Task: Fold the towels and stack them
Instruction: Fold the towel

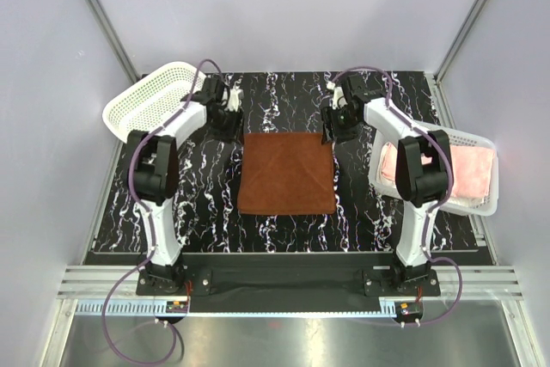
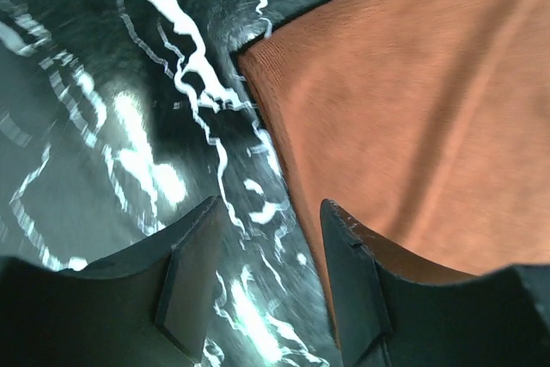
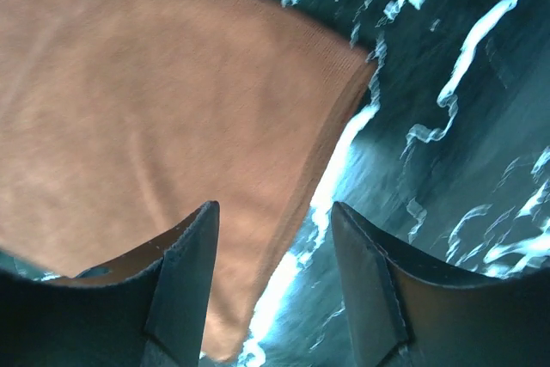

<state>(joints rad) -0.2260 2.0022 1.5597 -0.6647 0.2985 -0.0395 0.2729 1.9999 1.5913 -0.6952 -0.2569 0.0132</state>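
Observation:
A brown towel (image 1: 287, 173) lies flat and square on the black marbled table (image 1: 206, 204). My left gripper (image 1: 229, 123) is open and empty just off the towel's far left corner; in the left wrist view the towel's edge (image 2: 404, 109) runs under the right finger. My right gripper (image 1: 337, 129) is open and empty at the far right corner; in the right wrist view the towel (image 3: 163, 118) lies below and its edge passes between the fingers. Pink towels (image 1: 474, 168) lie in the right basket.
An empty white perforated basket (image 1: 148, 100) sits at the far left. A white basket (image 1: 486, 204) holding the pink towels sits at the right edge. Grey walls enclose the table.

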